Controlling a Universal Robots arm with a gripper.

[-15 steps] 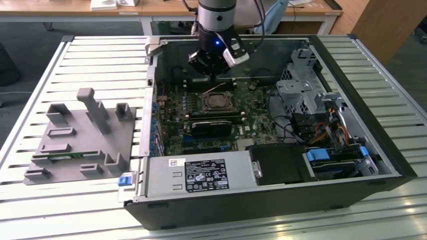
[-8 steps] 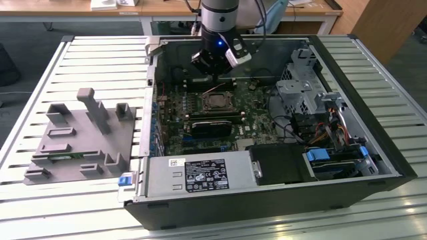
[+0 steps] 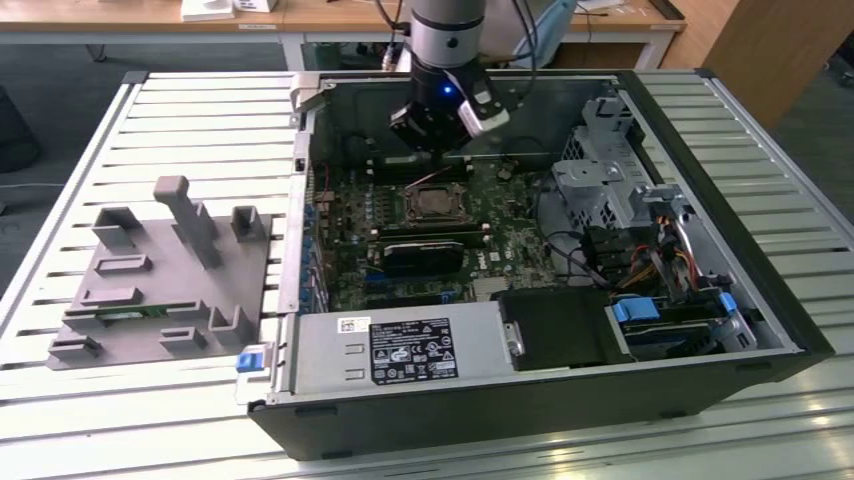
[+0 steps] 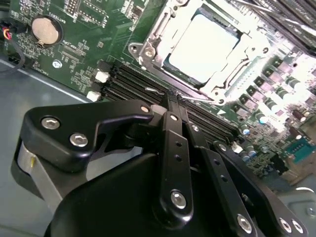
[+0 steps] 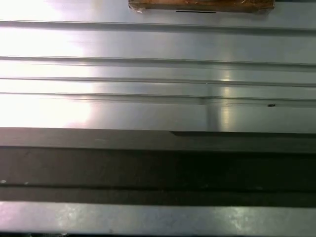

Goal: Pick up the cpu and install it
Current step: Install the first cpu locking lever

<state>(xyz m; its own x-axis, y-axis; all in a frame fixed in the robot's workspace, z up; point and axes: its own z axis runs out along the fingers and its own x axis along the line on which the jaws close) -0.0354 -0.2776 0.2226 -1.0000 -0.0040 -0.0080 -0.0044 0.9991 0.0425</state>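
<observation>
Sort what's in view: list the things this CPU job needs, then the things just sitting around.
Job:
cpu, seated in the socket
gripper, shut and empty, above the motherboard
computer case

Lying about:
grey fixture block
power supply
coin battery

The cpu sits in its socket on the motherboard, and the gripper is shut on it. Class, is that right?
Not quite. The cpu does sit in its socket, but the gripper is shut on nothing, its fingertips apart from the chip, as the second wrist view shows.
</observation>
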